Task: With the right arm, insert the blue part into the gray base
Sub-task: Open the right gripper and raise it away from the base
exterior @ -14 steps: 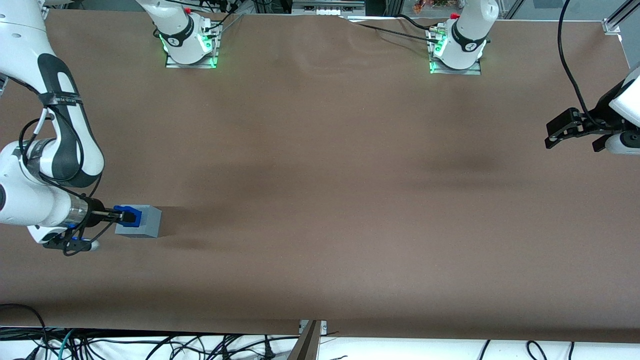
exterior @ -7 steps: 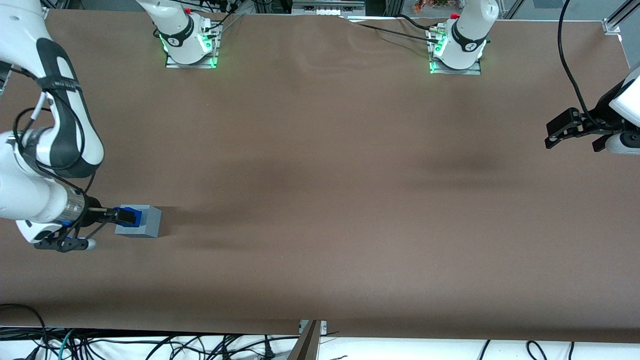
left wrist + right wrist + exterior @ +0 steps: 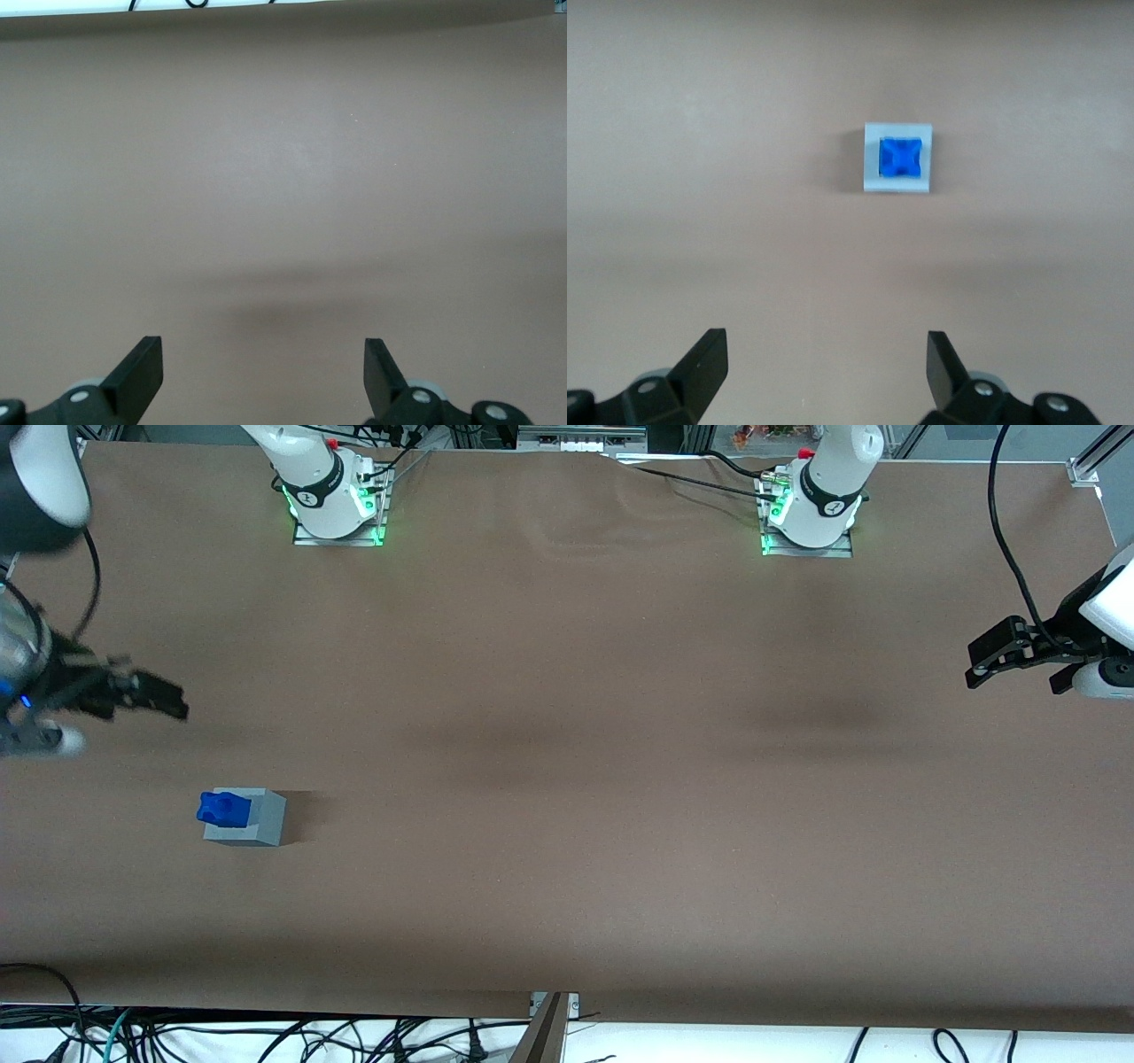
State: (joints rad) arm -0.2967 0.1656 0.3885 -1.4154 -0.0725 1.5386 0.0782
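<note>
Brown matting (image 3: 567, 779) covered the whole table, with faint creases near the edge farthest from the front camera. At that edge the two arm bases (image 3: 335, 491) (image 3: 811, 505) stood on metal plates, each lit green around its foot; a small round mark showed on each base collar, but no writing on it could be read. Black cables (image 3: 266, 1036) lay tangled along the table edge nearest the front camera. The gray base (image 3: 248, 819) rested on the matting toward the working arm's end of the table, with the blue part (image 3: 221, 809) seated in its square recess and its knobby top projecting from the recessed face. In the right wrist view the blue part (image 3: 901, 157) sat squarely inside the gray base (image 3: 872, 159), with a gray border visible around it. The right arm (image 3: 27, 478) was raised above the table, its blue wrist light showing. Its gripper (image 3: 173, 707) hung above the matting, farther from the front camera than the gray base and well apart from it. The gripper (image 3: 826, 367) had its fingers (image 3: 709, 359) spread wide, holding nothing. No brand or label was legible on either block.
</note>
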